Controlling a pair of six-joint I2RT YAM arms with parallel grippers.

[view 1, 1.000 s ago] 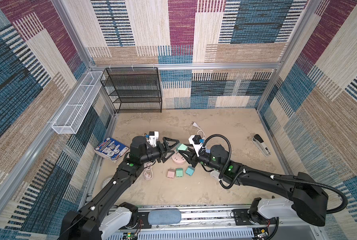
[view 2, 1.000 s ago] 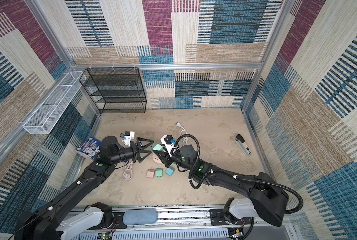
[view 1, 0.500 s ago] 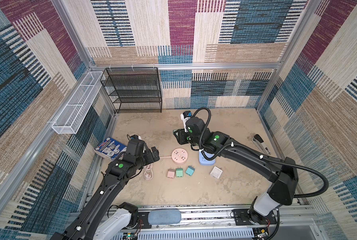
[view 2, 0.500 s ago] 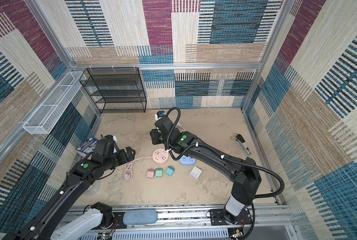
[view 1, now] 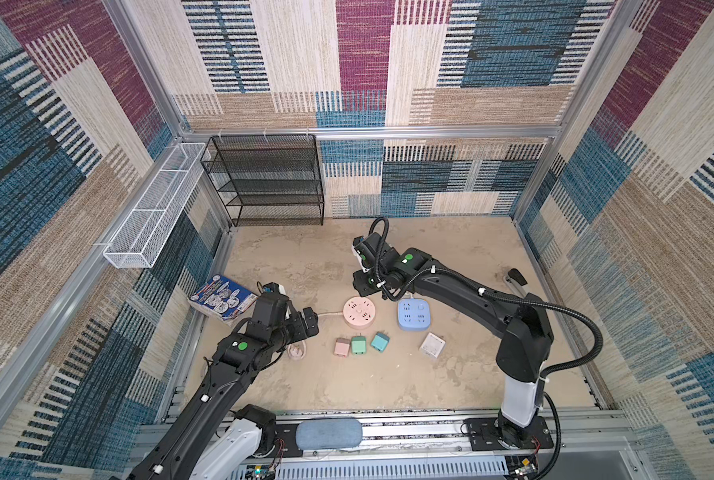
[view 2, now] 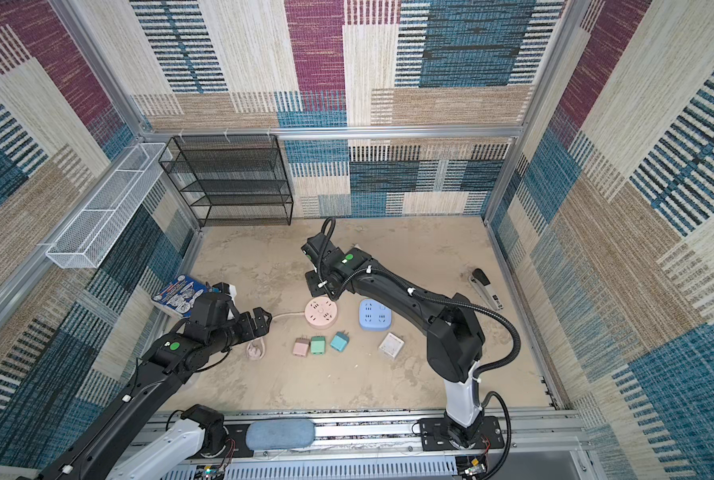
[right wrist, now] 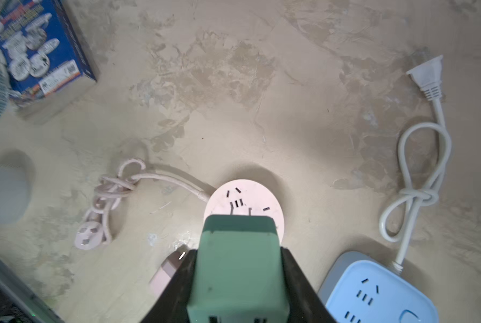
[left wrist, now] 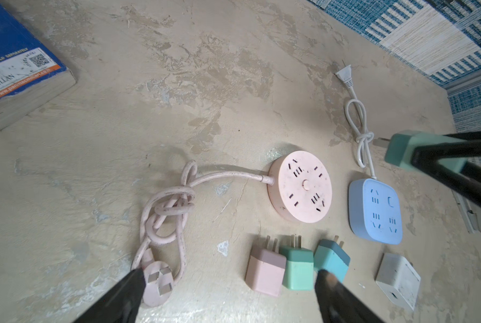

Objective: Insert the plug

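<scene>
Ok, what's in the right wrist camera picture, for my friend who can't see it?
The right gripper clamps a mint-green square plastic plug, prongs pointing at a round pink plastic socket hub. A light-blue square power strip with a knotted white cord lies nearby.

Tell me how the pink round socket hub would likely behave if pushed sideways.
The pink round socket hub lies flat on a broad base, so it probably slides rather than tips. Its knotted cord lies loose, likely giving little anchoring. It looks plastic, probably light.
</scene>
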